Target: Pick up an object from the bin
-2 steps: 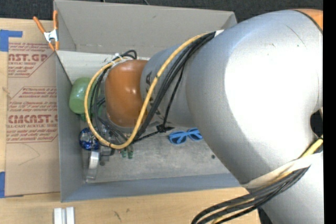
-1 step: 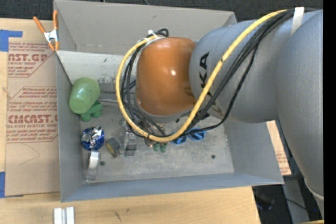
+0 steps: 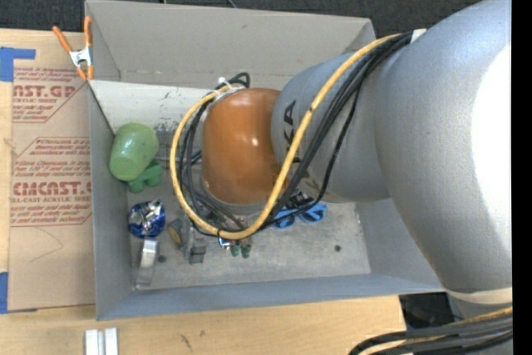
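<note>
Several small things lie in the grey bin (image 3: 229,33): a green rounded piece (image 3: 133,152) at the left, a blue-and-silver foil wrapper (image 3: 146,218) nearer, and a blue piece (image 3: 301,214) right of centre. An orange wrist cover (image 3: 241,145) hangs mid-bin over the gripper, so I cannot tell how wide it stands.

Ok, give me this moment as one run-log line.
arm: orange wrist cover over bin middle | nearby: green rounded thing left, blue crumpled thing lower-left | grasp: hidden

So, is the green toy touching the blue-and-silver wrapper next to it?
Apart. The camera view shows a strip of bare bin floor between the green toy and the wrapper.
</note>
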Robot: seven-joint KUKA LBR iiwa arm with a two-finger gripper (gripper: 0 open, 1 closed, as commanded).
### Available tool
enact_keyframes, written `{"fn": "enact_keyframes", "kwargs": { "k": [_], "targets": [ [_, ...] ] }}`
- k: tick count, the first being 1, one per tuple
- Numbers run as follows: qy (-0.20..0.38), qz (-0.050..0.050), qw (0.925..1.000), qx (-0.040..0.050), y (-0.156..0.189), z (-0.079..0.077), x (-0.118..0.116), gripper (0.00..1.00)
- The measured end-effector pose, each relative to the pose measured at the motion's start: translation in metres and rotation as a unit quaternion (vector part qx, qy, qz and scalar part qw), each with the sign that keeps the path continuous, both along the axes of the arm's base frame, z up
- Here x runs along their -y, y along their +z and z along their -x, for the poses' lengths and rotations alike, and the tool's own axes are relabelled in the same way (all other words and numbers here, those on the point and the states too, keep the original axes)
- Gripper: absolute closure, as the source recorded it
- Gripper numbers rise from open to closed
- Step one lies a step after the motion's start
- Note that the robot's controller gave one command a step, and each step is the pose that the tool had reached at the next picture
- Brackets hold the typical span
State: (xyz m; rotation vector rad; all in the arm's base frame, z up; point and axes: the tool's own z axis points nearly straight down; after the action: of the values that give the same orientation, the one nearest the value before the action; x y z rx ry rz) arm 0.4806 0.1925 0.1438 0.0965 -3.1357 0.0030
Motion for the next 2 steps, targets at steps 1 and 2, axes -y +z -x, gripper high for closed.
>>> {"fn": "enact_keyframes", "kwargs": {
  "k": [1,2],
  "targets": [
    [0.000,-0.001,1.0000,0.0023,0.003,-0.001,0.000,0.00],
    [-0.019,0.001,0.9998,-0.0001,-0.079,-0.032,0.043,0.00]
  ]
}}
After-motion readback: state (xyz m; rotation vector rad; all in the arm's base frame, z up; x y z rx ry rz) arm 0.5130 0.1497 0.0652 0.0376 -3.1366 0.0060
